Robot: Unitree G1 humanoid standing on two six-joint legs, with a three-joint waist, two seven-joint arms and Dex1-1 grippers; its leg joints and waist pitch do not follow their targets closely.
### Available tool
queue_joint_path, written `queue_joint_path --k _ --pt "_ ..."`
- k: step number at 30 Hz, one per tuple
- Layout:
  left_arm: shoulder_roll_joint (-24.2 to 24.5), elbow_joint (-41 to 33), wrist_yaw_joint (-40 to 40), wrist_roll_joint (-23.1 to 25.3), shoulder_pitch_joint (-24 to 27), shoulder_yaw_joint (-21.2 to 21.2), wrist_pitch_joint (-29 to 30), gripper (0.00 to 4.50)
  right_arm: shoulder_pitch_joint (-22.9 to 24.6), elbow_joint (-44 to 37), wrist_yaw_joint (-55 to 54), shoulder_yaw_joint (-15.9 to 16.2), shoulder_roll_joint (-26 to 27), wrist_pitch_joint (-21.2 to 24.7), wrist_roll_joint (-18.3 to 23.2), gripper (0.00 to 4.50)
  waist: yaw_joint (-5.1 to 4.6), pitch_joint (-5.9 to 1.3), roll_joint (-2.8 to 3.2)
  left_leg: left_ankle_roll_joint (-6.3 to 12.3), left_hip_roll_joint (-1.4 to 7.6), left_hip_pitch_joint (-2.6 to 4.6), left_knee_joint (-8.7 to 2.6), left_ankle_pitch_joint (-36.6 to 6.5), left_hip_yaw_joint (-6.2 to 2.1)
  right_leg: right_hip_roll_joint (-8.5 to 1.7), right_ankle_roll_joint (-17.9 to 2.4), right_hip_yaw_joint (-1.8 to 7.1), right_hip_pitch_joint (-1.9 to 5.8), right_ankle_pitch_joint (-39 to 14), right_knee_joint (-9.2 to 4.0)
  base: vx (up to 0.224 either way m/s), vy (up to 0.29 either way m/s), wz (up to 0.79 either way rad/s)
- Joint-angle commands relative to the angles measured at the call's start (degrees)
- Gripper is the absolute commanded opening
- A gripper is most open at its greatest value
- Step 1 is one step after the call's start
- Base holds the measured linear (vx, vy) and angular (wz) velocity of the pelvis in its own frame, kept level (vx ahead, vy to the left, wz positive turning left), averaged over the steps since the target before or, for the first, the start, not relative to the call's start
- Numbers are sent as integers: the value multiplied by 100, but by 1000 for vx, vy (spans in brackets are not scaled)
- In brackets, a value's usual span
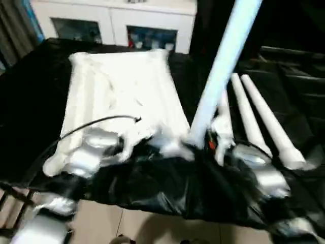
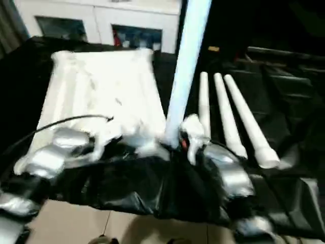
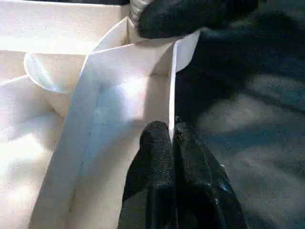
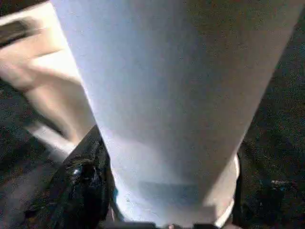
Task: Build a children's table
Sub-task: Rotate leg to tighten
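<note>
The children's table is in parts on a black cover. Its white top [image 1: 122,86] lies with the ribbed underside up. My left gripper [image 3: 172,136] is shut on the thin rim wall at the top's near edge, beside a rounded corner socket [image 3: 52,71]. One white tube leg [image 1: 223,66] stands nearly upright at the top's near right corner. My right gripper [image 1: 203,145] is shut around the leg's lower end, and the leg [image 4: 171,95] runs up between its black fingers [image 4: 81,186]. Three more legs [image 1: 266,122] lie side by side to the right.
A white cabinet with glass doors [image 1: 117,23] stands behind the table. The black cover [image 1: 167,188] hangs in folds over the table's near edge, with tiled floor [image 1: 117,223] below. A thin black cable [image 1: 91,124] arcs over my left forearm.
</note>
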Motion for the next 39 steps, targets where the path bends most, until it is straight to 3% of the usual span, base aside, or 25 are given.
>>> queue_joint_path --k 1,4,10,12,16,18,23,28,30,36,39 --pt "-423 -89 688 -58 -173 112 208 0 9 433 -404 359 427 41 -146 274 -11 -312 -4 -13 306 35 -400 -1275 -114 -519 -1143 282 239 -1881 -468 0 0 0" --pt "-741 -212 1070 64 -110 39 313 0 -162 736 -957 254 816 47 -125 274 -11 -332 -8 81 299 17 -391 -1121 -106 -503 -1096 291 257 -1639 -452 0 0 0" --pt "-997 -408 1136 79 82 -141 313 0 -310 1023 -1240 169 1159 -191 -237 274 -24 -373 -4 246 291 -11 -372 -894 -92 -487 -1221 275 290 -1033 -397 0 0 0" --pt "-929 -429 1039 67 119 -174 286 0 -319 1020 -1178 102 1159 -221 -176 330 -37 -375 7 261 290 -7 -372 -950 -90 -485 -1206 277 288 -1123 -407 0 0 0" --pt "-789 -481 883 62 164 -168 260 0 -327 1008 -1034 39 1074 -293 -120 366 -54 -394 28 266 298 -4 -370 -928 -95 -483 -1238 275 289 -1015 -393 0 0 0" --pt "-678 -529 738 46 197 -165 217 0 -278 891 -889 65 971 -290 -100 389 -64 -401 32 288 298 -9 -367 -912 -94 -484 -1272 274 300 -929 -382 0 0 0" --pt "-329 -664 126 -48 293 -171 52 0 -11 349 36 243 554 -212 -12 389 -58 -431 46 425 294 -16 -335 -694 -88 -470 -1392 270 328 -447 -333 0 0 0" --pt "-59 -711 -382 -161 329 -200 -166 0 261 -232 900 477 125 -156 118 389 -33 -408 51 431 315 3 -351 -904 -91 -476 -1381 270 314 -702 -367 0 0 0" --pt "179 -662 -780 -216 331 -224 -356 0 471 -753 1684 669 -323 -62 287 389 -15 -406 42 440 316 15 -344 -968 -87 -463 -1342 273 316 -760 -373 0 0 0" --pt "511 -599 -1396 -338 303 -231 -511 0 640 -1338 2769 881 -948 188 491 389 45 -401 35 488 317 -2 -333 -834 -81 -465 -1383 269 310 -690 -349 0 0 0" --pt "614 -550 -1544 -342 285 -248 -600 0 653 -1410 2994 949 -1091 195 467 354 92 -410 30 509 327 -2 -324 -772 -76 -458 -1405 256 309 -591 -324 0 0 0"
